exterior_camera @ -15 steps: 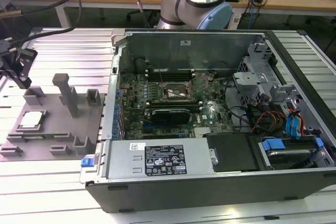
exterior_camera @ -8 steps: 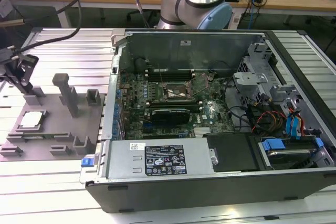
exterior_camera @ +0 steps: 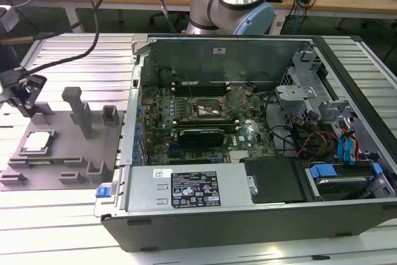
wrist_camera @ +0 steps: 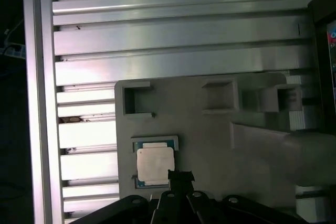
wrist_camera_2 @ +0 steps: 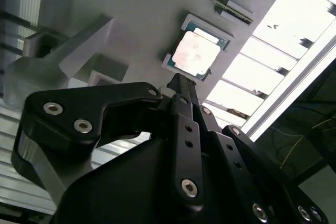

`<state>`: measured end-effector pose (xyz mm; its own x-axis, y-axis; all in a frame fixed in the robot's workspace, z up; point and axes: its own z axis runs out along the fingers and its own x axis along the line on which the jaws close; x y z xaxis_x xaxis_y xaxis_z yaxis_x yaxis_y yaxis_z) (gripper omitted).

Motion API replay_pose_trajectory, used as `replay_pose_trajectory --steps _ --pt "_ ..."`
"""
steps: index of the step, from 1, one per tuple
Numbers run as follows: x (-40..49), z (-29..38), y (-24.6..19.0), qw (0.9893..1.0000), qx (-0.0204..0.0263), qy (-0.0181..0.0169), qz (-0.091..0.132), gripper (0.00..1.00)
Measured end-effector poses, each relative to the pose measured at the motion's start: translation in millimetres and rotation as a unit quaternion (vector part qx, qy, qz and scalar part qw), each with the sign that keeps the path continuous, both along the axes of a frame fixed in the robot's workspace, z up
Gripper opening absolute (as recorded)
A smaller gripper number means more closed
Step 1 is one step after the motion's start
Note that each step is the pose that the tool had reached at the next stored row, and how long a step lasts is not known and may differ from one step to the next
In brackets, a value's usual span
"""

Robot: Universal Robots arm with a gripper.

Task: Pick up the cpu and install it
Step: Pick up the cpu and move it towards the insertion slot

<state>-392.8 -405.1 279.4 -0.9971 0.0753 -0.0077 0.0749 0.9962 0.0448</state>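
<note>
The cpu [exterior_camera: 37, 141] is a small pale silver square lying flat in a recess of the grey fixture plate [exterior_camera: 68, 153], at the exterior view's left. My gripper [exterior_camera: 26, 110] hangs above the plate, just beyond the chip's far side. In both wrist views the cpu [wrist_camera_2: 195, 56] [wrist_camera: 155, 164] lies just past my fingertips, apart from them. The two fingers meet in a single tip, so my gripper [wrist_camera_2: 177, 81] [wrist_camera: 180, 176] is shut with nothing in it. The dark socket frame [exterior_camera: 208, 111] sits on the motherboard inside the open computer case.
Grey posts [exterior_camera: 79, 111] and blocks [exterior_camera: 109, 116] rise from the fixture plate near the chip. The open case [exterior_camera: 260, 228] fills the exterior view's right, with a labelled silver box [exterior_camera: 186, 187] along its near side and cables and drive bays [exterior_camera: 347, 153] inside. The table is ribbed aluminium.
</note>
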Motion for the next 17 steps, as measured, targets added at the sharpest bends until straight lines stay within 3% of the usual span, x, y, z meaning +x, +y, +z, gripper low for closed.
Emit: replay_pose_trajectory --steps 2,3,8,11,14,17 --pt "0.0 -6.3 -1.6 1.0 0.0 0.0056 0.001 0.11" --pt "0.0 -8.5 -2.0 1.0 0.0 0.0067 0.002 0.11" --pt "-0.8 -19.5 -3.0 0.9997 -0.0001 0.0101 0.02 0.11" --pt "-2.3 -24.3 -3.3 0.9997 -0.0001 0.0124 0.02 0.11" --pt "-4.0 -30.3 -3.3 0.9997 -0.0006 0.0171 0.02 0.11" --pt "-5.6 -35.5 -3.3 0.9996 -0.0006 0.0186 0.02 0.11"
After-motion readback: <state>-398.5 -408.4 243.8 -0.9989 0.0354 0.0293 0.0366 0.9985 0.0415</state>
